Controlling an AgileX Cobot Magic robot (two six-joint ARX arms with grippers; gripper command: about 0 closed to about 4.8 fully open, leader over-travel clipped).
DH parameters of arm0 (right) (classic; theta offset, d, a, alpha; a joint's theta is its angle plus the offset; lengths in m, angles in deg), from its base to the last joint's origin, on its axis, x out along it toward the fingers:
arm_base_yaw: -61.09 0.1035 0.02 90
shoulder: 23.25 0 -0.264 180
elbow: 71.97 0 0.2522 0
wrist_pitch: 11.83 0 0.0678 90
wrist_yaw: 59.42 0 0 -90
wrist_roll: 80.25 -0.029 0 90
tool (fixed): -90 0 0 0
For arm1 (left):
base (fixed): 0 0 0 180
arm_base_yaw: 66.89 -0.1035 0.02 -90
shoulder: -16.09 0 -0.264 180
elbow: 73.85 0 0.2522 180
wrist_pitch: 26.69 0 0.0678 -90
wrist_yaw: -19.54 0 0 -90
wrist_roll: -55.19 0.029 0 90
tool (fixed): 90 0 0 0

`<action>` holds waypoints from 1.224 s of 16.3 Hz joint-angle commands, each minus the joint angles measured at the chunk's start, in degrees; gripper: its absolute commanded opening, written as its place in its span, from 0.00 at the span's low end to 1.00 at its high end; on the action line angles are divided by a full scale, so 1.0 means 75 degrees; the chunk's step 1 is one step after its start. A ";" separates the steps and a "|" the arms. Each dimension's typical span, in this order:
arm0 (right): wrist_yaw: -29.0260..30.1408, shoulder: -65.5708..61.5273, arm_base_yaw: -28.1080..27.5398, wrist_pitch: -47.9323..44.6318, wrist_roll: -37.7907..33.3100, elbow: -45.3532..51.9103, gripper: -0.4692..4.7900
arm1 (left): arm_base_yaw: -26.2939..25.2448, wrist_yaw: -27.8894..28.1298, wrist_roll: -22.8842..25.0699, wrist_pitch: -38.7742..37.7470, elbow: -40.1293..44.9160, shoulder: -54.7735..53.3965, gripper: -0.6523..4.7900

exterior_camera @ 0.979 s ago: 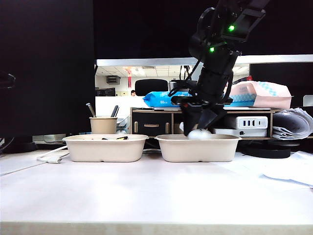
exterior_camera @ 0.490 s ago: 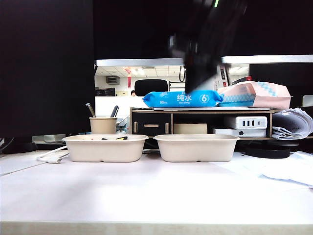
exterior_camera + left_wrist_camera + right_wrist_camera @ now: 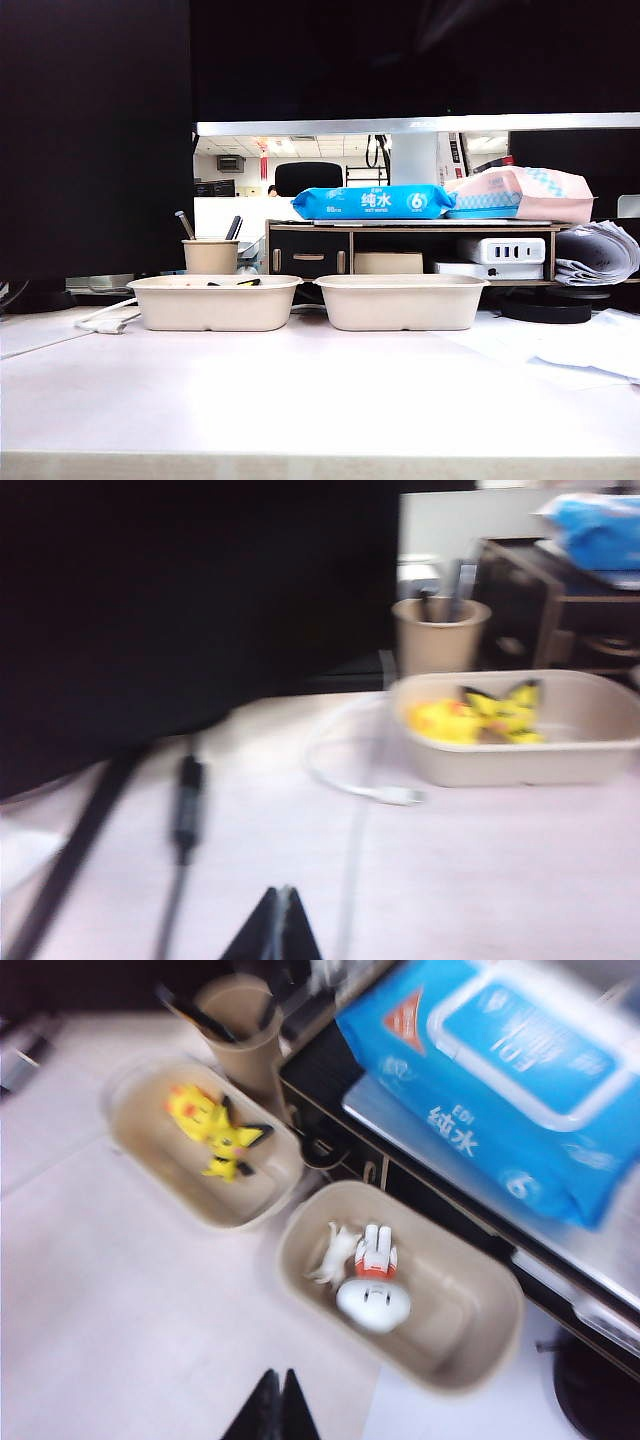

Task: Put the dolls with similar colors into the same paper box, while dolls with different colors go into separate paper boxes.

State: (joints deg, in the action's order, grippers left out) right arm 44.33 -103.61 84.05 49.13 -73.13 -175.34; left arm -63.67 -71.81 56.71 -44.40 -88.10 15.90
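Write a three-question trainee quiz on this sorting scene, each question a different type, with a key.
1. True or false: the round white doll with the orange part lies in the same beige pulp-paper box as the tiny white limbed doll.
2. Multiple choice: the other beige paper box, beside the round beige pen cup, holds
A. nothing
B. the yellow mouse-like doll with black-tipped ears and the yellow duck-like doll
C. one white doll
3. Fill in: the right hand, above the table, has its fingers ____, like the left hand.

Key: 1 true; 2 B; 3 shut, holding nothing.
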 commanded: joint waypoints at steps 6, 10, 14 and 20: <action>-0.0017 0.5249 0.0017 -0.2786 -0.1638 0.4406 0.07 | -0.0603 0.0003 0.0000 0.0020 -0.0006 0.0000 0.11; -0.0085 0.7038 0.0017 -0.3316 -0.1818 0.5441 0.08 | -0.0603 0.0006 0.0000 0.0020 -0.0006 0.0000 0.11; -0.0082 0.8265 0.0017 -0.2605 -0.1810 0.5540 0.08 | -0.0603 0.0003 0.0000 0.0020 -0.0006 0.0000 0.11; -0.0073 0.9798 0.0017 -0.2527 -0.1807 0.5540 0.08 | -0.0603 0.0003 0.0000 0.0020 -0.0006 0.0000 0.11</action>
State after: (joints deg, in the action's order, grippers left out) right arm 43.77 -31.05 84.07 30.99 -86.64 -133.55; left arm -68.02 -71.79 56.71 -44.55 -88.10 15.90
